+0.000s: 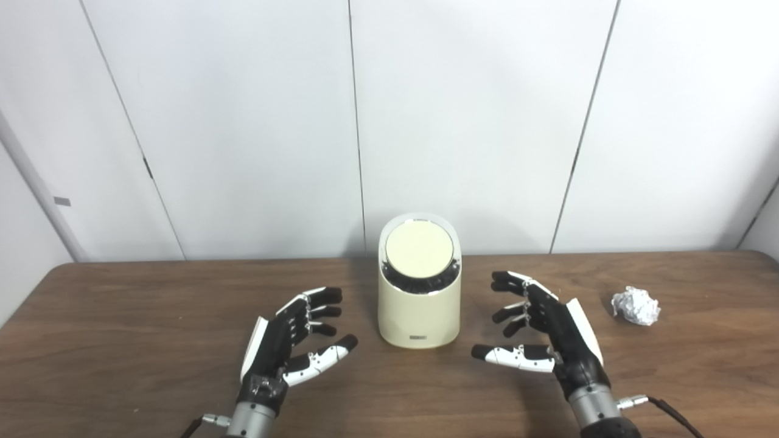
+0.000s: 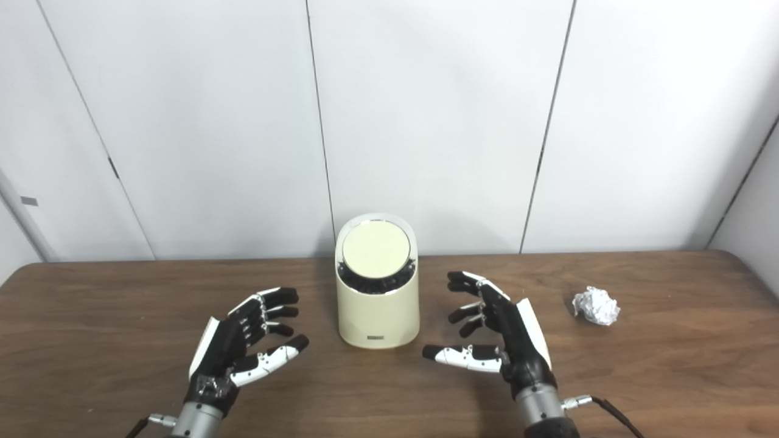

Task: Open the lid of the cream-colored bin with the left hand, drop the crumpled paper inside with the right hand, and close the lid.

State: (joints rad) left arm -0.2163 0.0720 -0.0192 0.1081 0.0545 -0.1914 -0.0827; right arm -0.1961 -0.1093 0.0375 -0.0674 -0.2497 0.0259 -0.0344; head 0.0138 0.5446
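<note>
i see cream-colored bin [image 1: 419, 292] upright at frame centre, on wooden table [image 1: 122, 316], near back edge. round lid [image 1: 419, 248] down, tilted toward camera. crumpled paper [image 1: 636, 305] lies at centre right, well apart from bin. left hand [image 1: 291, 340] lower left of bin, fingers spread, holding nothing. right hand [image 1: 541, 328] lower right of bin, fingers spread, empty, between bin and paper.

A cream-coloured cylindrical plastic bin [image 1: 419, 304] was seen, topped by a paler cream round lid [image 1: 419, 248] ringed in glossy black and chrome. Right of the bin, a silvery-white crumpled paper ball [image 1: 636, 305] was noted. Dark brown wood grain was shown by the table [image 1: 122, 328]. Behind the bin, plain white wall panels [image 1: 243, 121] were divided by thin dark seams.
</note>
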